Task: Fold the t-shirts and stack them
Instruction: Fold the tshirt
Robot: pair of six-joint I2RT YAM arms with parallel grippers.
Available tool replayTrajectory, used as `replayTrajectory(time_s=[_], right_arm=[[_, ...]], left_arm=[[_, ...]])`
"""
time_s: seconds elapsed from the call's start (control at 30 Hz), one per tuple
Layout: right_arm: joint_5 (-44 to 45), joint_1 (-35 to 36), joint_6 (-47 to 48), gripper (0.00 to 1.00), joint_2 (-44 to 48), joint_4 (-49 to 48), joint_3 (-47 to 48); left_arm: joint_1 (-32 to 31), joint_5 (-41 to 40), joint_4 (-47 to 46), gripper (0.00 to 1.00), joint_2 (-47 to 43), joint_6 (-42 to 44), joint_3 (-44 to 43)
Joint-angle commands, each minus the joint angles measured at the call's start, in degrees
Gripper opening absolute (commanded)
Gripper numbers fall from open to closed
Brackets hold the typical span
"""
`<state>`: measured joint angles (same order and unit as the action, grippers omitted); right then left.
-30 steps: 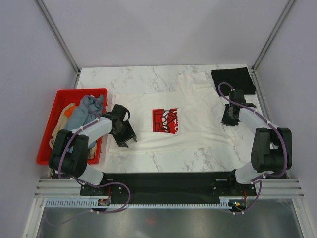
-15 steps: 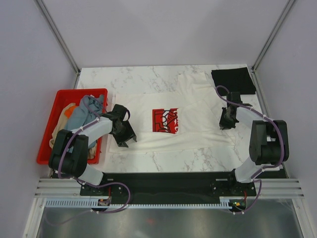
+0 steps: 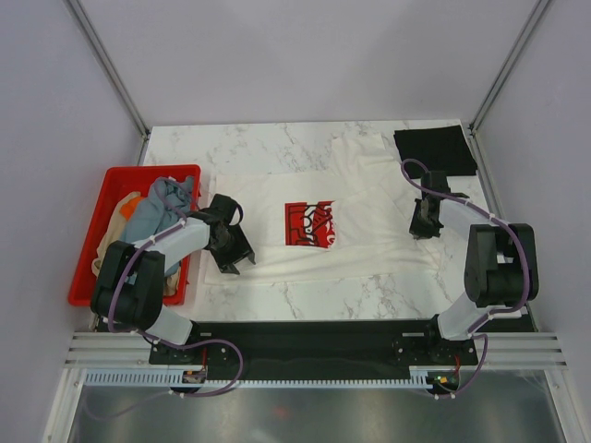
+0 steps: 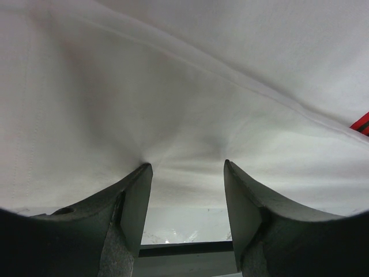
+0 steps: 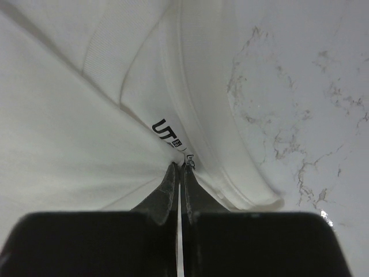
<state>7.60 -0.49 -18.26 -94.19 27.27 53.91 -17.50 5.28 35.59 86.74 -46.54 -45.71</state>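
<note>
The cream-white t-shirt [image 3: 369, 198] with a red chest print [image 3: 307, 224] lies spread on the marble table. My left gripper [image 3: 231, 247] is open at the shirt's left hem; in the left wrist view its gripper [image 4: 185, 167] rests on the white cloth [image 4: 184, 86], jaws apart. My right gripper [image 3: 426, 221] is shut on the shirt's collar; the right wrist view shows its gripper [image 5: 179, 168] pinching the cloth by the neck label [image 5: 168, 133]. A folded black t-shirt [image 3: 434, 149] lies at the back right. Grey-blue [image 3: 162, 208] and tan shirts sit in the red crate.
The red plastic crate [image 3: 111, 185] stands at the table's left edge beside my left arm. Metal frame posts rise at the back corners. Bare marble [image 3: 249, 148] shows behind the shirt and in front of it [image 3: 314, 297].
My right gripper has moved slightly down at the collar. The left gripper has stayed put.
</note>
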Motion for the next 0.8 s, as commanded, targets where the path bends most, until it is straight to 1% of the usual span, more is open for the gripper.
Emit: replayTrajectory(time_s=[0.0, 0.1, 0.17, 0.2, 0.23, 0.33, 0.4, 0.5, 0.57, 0.63, 0.7, 0.73, 0.77], right_arm=[[7.96, -0.74, 0.51, 0.00, 1.03, -2.75, -0.21], [8.49, -0.74, 0.33, 0.05, 0.76, -2.75, -0.30], [8.49, -0.39, -0.63, 0.11, 1.11, -1.43, 0.58], [8.84, 0.05, -1.42, 0.15, 1.29, 0.92, 1.10], [9.28, 0.05, -2.38, 0.20, 1.90, 2.60, 1.81], [9.02, 0.05, -7.91, 0.24, 3.39, 9.54, 4.79], [6.40, 1.44, -11.86, 0.26, 4.36, 11.83, 4.72], [5.68, 1.55, -16.09, 0.27, 5.42, 13.86, 3.66], [5.41, 1.46, -17.86, 0.26, 6.04, 13.95, 2.52], [6.11, 1.46, -18.74, 0.26, 6.30, 13.95, 1.21], [7.34, 1.37, -19.09, 0.26, 6.56, 13.69, 0.32], [8.65, 1.37, -19.35, 0.26, 6.83, 13.43, -0.81], [9.62, 1.28, -19.62, 0.26, 6.83, 13.08, -1.61]], left_arm=[[-0.08, -7.13, -0.97, 0.62, 2.56, -0.92, 3.35], [-0.08, -6.16, -1.05, 0.63, 2.30, -1.18, 3.09], [-0.08, -1.26, -1.14, 0.64, 0.37, -1.01, 2.47], [-0.08, 1.20, -1.05, 0.64, -0.68, -0.83, 2.12], [-0.08, 5.31, -1.05, 0.64, -3.22, -0.31, 1.08], [-0.08, 7.90, -0.44, 0.64, -7.54, 0.23, -1.30], [-0.08, 6.24, 0.70, 0.64, -10.97, 0.05, -2.36], [0.01, 0.71, 0.71, 0.64, -11.77, -0.13, -3.33], [0.09, -2.28, 0.70, 0.63, -9.93, 1.80, -4.38], [0.36, -4.21, 1.31, 0.62, -5.81, 5.30, -6.57], [1.50, -5.10, 1.93, 0.61, -2.47, 5.59, -8.16], [1.94, -7.63, 2.02, 0.60, -1.58, 5.15, -8.34], [2.81, -8.09, 2.02, 0.59, -0.62, 4.54, -8.51]])
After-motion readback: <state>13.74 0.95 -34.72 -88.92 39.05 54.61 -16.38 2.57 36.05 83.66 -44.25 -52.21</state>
